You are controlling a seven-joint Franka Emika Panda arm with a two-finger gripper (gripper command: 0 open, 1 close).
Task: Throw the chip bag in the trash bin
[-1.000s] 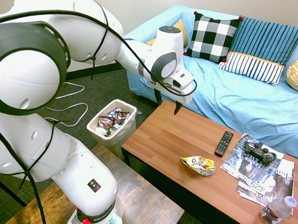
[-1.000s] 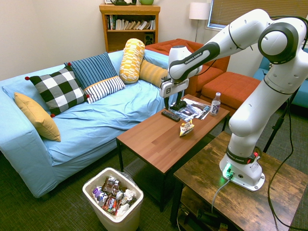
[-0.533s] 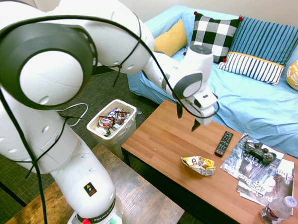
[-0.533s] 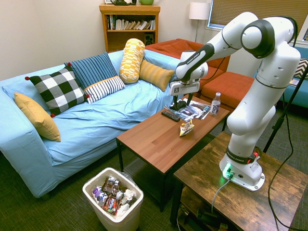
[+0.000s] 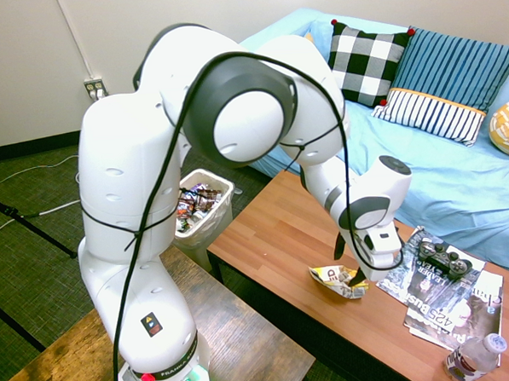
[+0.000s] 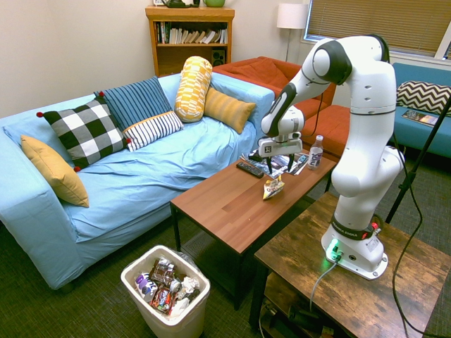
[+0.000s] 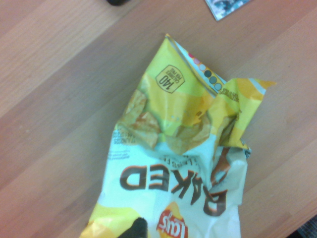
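A white robot arm reaches down over a low wooden worktop (image 5: pixel 274 232) in a living room. Its claw (image 5: pixel 353 277) points almost straight down, fingers spread and holding nothing, just above the chip bag (image 5: pixel 339 281). The chip bag, a crumpled yellow-and-white packet with dark print (the word "BAKED" shows upside down in the wrist view), lies flat on the worktop near its front edge (image 7: pixel 183 148). Beside it on the worktop are a black remote control (image 6: pixel 249 169), some magazines (image 5: pixel 452 304) with a game controller (image 5: pixel 443 257) resting on them, and a small water bottle (image 5: pixel 474 357) standing at the far corner. The trash bin (image 6: pixel 165 294), white and already full of wrappers, stands on the carpet at the worktop's end, well apart from the chip bag. A blue sofa (image 6: pixel 141 169) with patterned cushions sits behind the worktop.
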